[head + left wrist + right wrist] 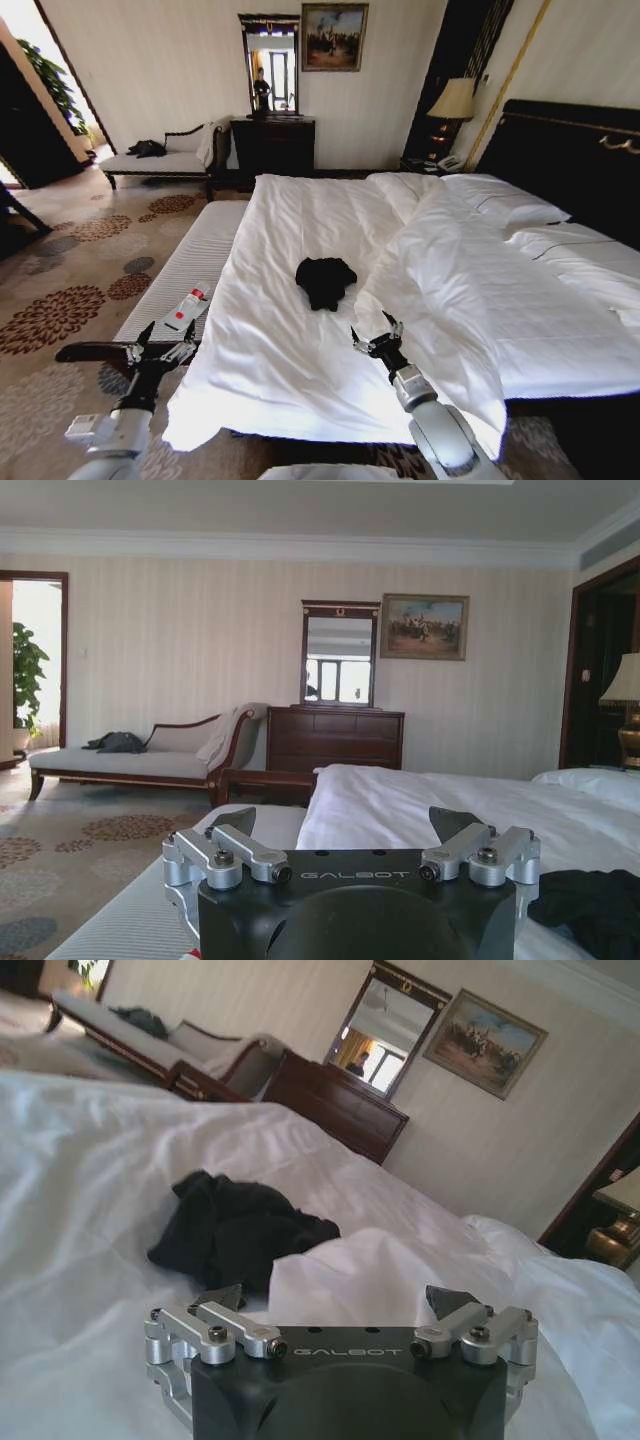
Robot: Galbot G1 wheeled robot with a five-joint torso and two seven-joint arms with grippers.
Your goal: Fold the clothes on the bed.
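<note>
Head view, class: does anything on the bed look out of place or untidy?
Yes. The black T-shirt lies crumpled in a heap mid-bed, not spread flat, and the duvet beside it is rumpled and bunched.

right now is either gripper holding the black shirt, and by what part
Nothing is held. Both the left gripper and right gripper are open, short of the crumpled T-shirt on the bed.

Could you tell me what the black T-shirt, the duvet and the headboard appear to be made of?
The black T-shirt looks like soft matte knit, probably cotton: it lies crumpled in limp folds without shine. The duvet seems smooth white woven cloth, likely cotton, with soft puffy creases. The headboard is dark, with a faint sheen; wood or padding, I cannot tell. Both tools, left and right, are open.
</note>
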